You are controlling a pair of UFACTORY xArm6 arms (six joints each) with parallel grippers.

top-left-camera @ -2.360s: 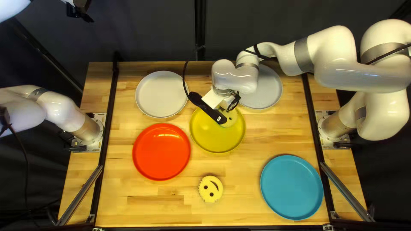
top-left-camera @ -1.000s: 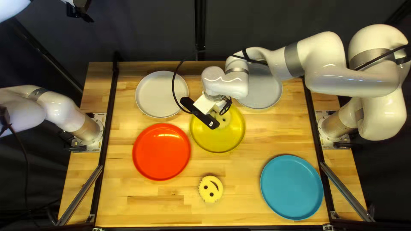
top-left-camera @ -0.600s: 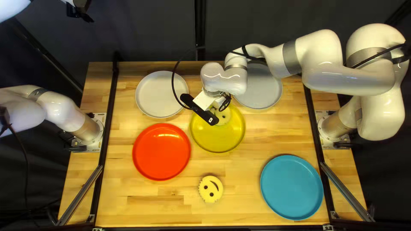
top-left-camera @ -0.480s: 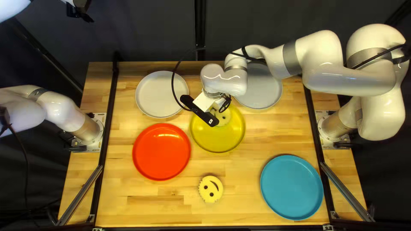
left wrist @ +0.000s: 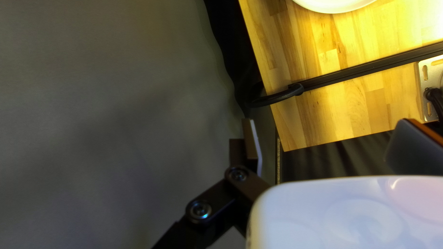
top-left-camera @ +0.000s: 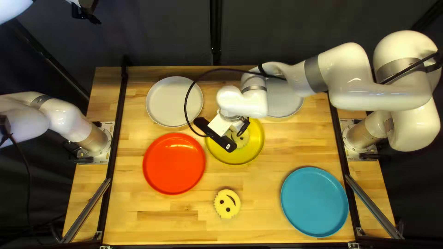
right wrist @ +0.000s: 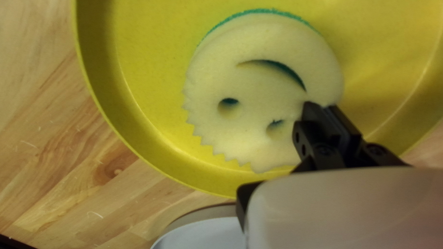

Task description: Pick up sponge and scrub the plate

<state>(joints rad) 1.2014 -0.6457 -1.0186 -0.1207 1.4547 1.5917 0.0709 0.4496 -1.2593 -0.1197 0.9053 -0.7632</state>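
Low over the yellow plate [top-left-camera: 243, 157], my right gripper [top-left-camera: 242, 127] has a round smiley sponge [top-left-camera: 242, 139] beneath it in the top left view. In the right wrist view the gripper [right wrist: 320, 108] pinches the edge of the cream sponge [right wrist: 258, 97] between its close-set fingers. The sponge lies flat within the yellow plate [right wrist: 152, 110], its green layer underneath. My left gripper [top-left-camera: 86, 11] is raised at the top edge of the top left view, far from the plates; in its wrist view the gripper [left wrist: 330, 143] stands open and holds nothing.
Another smiley sponge [top-left-camera: 227, 204] lies on the table near the front. Around the yellow plate are a red plate [top-left-camera: 174, 163], a blue plate [top-left-camera: 314, 202], a white plate [top-left-camera: 173, 101] and a grey plate [top-left-camera: 286, 103] partly under my right arm.
The right gripper and its sponge first moved left across the yellow plate, then toward the table's near edge. My left arm and the other plates are unmoved.
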